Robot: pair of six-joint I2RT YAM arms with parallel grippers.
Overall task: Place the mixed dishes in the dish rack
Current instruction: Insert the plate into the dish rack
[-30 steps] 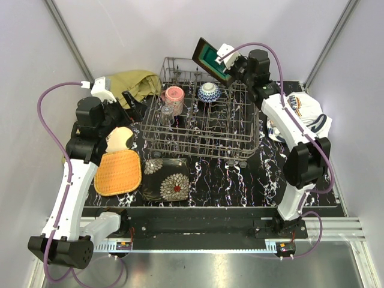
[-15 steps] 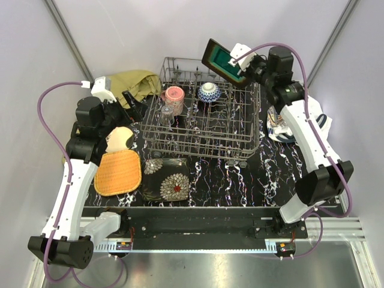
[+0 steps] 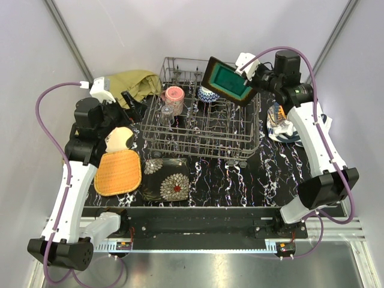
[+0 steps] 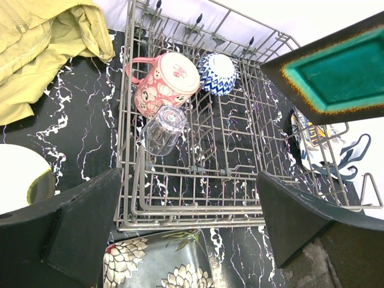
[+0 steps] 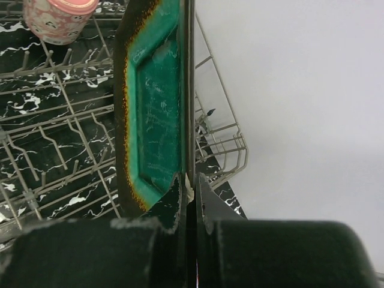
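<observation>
The teal square plate (image 3: 228, 82) (image 5: 155, 102) (image 4: 339, 75) hangs tilted on edge above the back right corner of the dish rack (image 3: 198, 151) (image 4: 198, 210) (image 5: 216, 129). My right gripper (image 3: 243, 76) (image 5: 189, 186) is shut on the plate's rim. Inside the rack lie a pink cup (image 3: 174, 96) (image 4: 163, 81), a clear glass (image 3: 166, 114) (image 4: 163, 127) and a blue patterned bowl (image 3: 207, 94) (image 4: 217, 73). My left gripper (image 3: 129, 102) (image 4: 189, 228) stands open and empty, left of the rack. The orange plate (image 3: 118, 172), cream plate (image 3: 120, 138) and dark floral plate (image 3: 166, 179) (image 4: 156, 267) lie on the table.
An olive-yellow cloth (image 3: 135, 84) (image 4: 42, 48) is bunched behind the left gripper. A white printed cloth (image 3: 287, 126) lies right of the rack, under the right arm. The table is black marble; pale walls close in on three sides.
The right arm has swung its elbow out to the right, and the teal plate has come rightward and toward the rack's front. The left arm has not moved.
</observation>
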